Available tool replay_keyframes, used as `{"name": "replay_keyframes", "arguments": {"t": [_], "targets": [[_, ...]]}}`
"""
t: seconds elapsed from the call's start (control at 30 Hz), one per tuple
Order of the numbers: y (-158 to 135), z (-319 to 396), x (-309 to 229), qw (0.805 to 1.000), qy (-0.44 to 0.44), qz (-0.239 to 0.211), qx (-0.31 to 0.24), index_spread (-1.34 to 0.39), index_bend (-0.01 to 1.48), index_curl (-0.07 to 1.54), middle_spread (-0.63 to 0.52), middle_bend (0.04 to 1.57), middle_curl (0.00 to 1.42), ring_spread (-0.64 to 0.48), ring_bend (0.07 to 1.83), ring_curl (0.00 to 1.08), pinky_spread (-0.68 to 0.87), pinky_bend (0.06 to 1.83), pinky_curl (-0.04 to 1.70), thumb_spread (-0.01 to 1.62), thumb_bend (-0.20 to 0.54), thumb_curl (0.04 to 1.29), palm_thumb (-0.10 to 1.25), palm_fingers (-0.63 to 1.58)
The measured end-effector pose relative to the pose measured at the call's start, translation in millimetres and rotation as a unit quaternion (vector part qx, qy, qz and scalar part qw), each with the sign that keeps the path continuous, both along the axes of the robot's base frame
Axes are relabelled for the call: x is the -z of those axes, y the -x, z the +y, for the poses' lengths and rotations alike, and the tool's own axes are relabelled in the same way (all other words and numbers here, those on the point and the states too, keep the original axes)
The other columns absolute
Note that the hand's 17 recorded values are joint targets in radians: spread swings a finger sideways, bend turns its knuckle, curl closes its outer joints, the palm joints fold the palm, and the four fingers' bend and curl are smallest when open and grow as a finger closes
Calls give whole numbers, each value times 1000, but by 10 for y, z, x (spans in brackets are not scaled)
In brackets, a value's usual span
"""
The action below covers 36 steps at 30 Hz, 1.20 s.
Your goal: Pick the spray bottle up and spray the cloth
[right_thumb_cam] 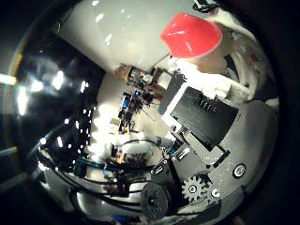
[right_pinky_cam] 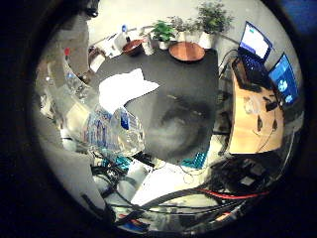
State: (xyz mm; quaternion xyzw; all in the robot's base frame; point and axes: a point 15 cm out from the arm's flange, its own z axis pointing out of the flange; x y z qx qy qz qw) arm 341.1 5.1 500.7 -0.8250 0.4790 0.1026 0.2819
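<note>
The spray bottle is close against the palm. Its clear body with a blue label (right_pinky_cam: 102, 127) fills the near side of the little finger side view, held above the dark table (right_pinky_cam: 188, 109). Its red spray head (right_thumb_cam: 190, 36) and white neck show in the thumb side view. My right hand (right_thumb_cam: 211, 122), of black and white parts, is curled against the bottle just under the spray head. The white cloth (right_pinky_cam: 127, 89) lies crumpled on the dark table below, beside the bottle's body.
A brown bowl (right_pinky_cam: 132, 47) and a round brown plate (right_pinky_cam: 186, 50) sit at the table's far edge, with potted plants (right_pinky_cam: 163, 32) behind. A wooden desk (right_pinky_cam: 253, 114) with two laptops (right_pinky_cam: 255, 42) stands beside the table.
</note>
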Motion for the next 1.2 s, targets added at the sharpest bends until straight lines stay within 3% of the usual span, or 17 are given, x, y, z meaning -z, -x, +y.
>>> {"name": "replay_keyframes", "arguments": {"t": [0.2, 0.7, 0.97, 1.2], "targets": [[-80, 406, 88, 999, 23, 30, -11, -269, 1148, 649, -177, 1322, 660, -214, 1438, 567, -314, 1270, 661, 503, -20, 1009, 1018, 1228], [-931, 953, 902, 987, 106, 116, -11, -273, 1141, 655, -179, 1323, 660, -214, 1438, 568, -312, 1272, 660, 492, -21, 1011, 1014, 1227], [-1095, 1027, 1196, 981, 125, 149, -12, -274, 1140, 658, -180, 1322, 660, -214, 1439, 568, -314, 1271, 662, 477, -21, 1007, 1012, 1225], [-1051, 992, 856, 983, 125, 133, -12, -274, 1138, 659, -179, 1322, 662, -214, 1439, 567, -314, 1270, 663, 466, -21, 1006, 1009, 1227]]}}
